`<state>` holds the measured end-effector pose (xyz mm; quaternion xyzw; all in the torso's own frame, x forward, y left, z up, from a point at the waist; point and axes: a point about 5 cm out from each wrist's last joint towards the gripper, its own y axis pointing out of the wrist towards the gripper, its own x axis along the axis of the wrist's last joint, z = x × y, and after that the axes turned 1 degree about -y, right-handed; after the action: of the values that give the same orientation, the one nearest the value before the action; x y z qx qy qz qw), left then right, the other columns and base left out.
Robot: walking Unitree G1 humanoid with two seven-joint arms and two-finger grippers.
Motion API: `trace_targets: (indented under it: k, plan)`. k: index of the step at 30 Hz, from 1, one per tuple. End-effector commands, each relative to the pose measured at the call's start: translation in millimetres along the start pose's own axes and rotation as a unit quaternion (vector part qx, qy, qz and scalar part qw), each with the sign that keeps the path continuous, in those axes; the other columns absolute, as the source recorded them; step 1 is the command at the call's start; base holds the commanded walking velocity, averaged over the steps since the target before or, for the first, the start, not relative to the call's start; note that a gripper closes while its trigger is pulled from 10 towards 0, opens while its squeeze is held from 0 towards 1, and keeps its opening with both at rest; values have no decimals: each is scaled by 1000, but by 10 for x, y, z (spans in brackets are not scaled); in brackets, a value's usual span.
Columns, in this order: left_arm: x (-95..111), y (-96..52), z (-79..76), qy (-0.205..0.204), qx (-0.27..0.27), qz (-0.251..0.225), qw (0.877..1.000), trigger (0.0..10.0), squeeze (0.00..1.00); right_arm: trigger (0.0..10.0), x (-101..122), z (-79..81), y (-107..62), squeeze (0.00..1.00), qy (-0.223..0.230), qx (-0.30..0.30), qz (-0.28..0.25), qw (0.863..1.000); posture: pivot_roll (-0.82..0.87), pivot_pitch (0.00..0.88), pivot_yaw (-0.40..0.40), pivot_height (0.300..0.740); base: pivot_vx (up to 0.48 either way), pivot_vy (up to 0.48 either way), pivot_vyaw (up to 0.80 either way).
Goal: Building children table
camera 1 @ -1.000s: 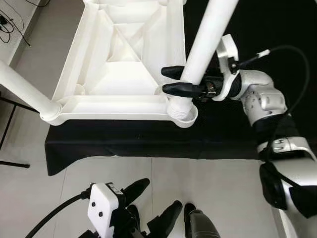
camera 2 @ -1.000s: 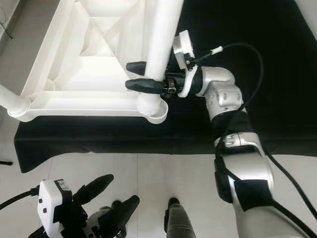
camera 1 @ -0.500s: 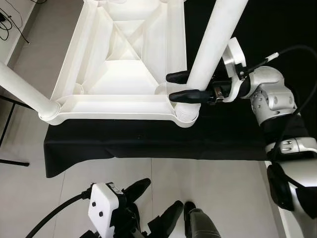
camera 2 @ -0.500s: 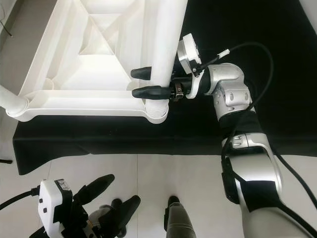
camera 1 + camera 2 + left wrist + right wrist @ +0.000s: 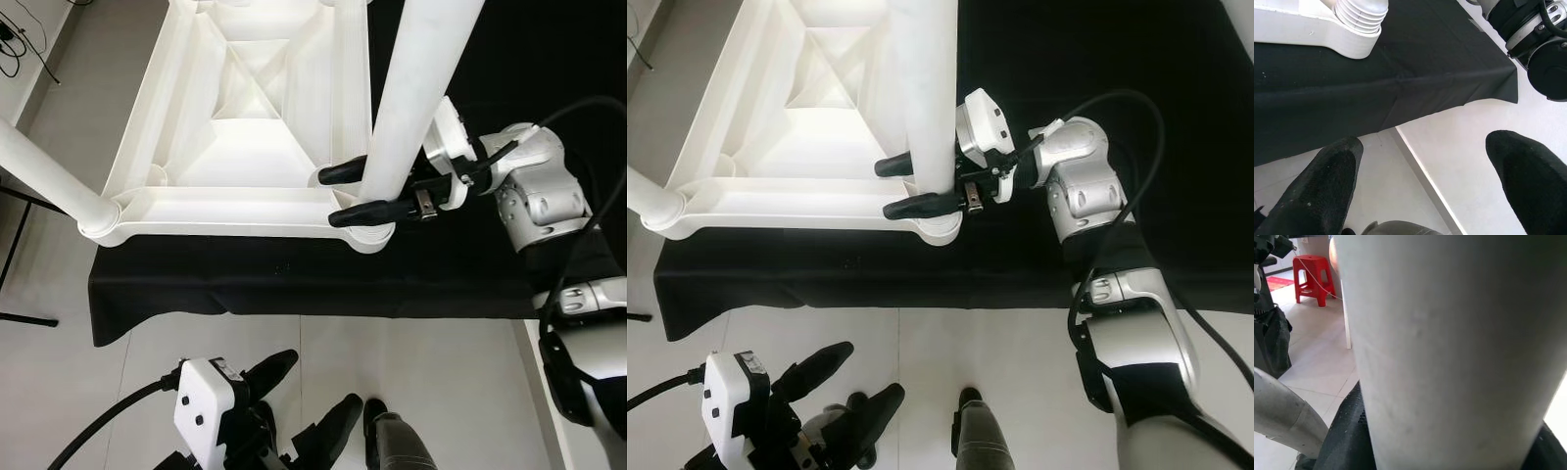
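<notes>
A: Left gripper [image 5: 299,397]?
B: Low over the floor tiles [image 5: 441,392], fingers spread apart, holding nothing.
A: Right gripper [image 5: 355,191]?
B: Fingers clamped around the white leg [image 5: 416,93], just above its corner socket [image 5: 370,233].
A: Tabletop [image 5: 245,147]?
B: Upside down on the black cloth [image 5: 294,284]. Second leg [image 5: 44,171] seated at the left corner.

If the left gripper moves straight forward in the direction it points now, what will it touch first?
Probably the black cloth hanging over the table edge, judging by the left wrist view. The left gripper, fingers open, aims over the floor toward it, below the threaded socket corner of the white tabletop. Depth is unclear.
</notes>
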<state>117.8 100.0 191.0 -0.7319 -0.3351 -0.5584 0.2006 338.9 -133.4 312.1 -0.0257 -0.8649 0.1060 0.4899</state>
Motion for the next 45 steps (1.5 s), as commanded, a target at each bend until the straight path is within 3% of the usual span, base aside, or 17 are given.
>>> trace_targets:
  k: [1,6,19,24,26,28,29,30,31,33,35,36,45]
  plan:
    - [-19,-25,-17,-5,-2,14,1000,10000,0,10000,-231,98,109,0,60,34,24,997,82,412,55,740,0,0,0]
    - [-18,-22,-18,-5,-2,13,1000,10000,0,10000,-272,24,126,0,93,-1,21,995,77,411,53,740,0,0,0]
    - [-20,-19,-24,-7,-2,12,1000,10000,0,10000,-435,15,144,0,110,-102,44,988,74,407,54,740,0,0,0]
    - [-23,-18,-28,-8,-2,13,1000,10000,0,10000,-497,81,96,0,110,-160,60,979,67,403,50,740,0,0,0]
    - [-24,-18,-28,-8,-2,13,1000,10000,0,10000,-530,115,61,0,118,-203,72,969,67,403,50,740,0,0,0]
    - [-24,-18,-28,-8,-2,13,1000,10000,0,10000,-530,115,61,0,118,-203,72,969,67,403,50,740,0,0,0]
    - [-25,-18,-25,-8,-2,13,1000,10000,0,10000,-569,150,60,0,124,-236,88,960,60,398,45,740,0,0,0]
    - [-25,-18,-25,-8,-2,13,1000,10000,0,10000,-569,150,60,0,124,-236,88,960,60,398,45,740,0,0,0]
    - [-31,-21,-10,-7,-1,13,1000,10000,0,10000,-683,274,193,0,151,-379,145,902,42,387,31,740,0,0,0]
    - [-31,-21,-10,-7,-1,13,1000,10000,0,10000,-683,274,193,0,151,-379,145,902,42,387,31,740,0,0,0]
    - [-32,-13,28,-4,1,11,1000,10000,0,10000,-716,706,354,0,193,-518,199,809,29,383,44,740,0,0,0]
    - [-34,0,48,-2,1,10,1000,10000,0,10000,-701,792,387,0,204,-553,200,782,31,375,47,740,0,0,0]
    - [-52,54,133,6,1,7,1000,10000,0,10000,-738,703,508,0,215,-562,179,778,31,335,37,740,0,0,0]
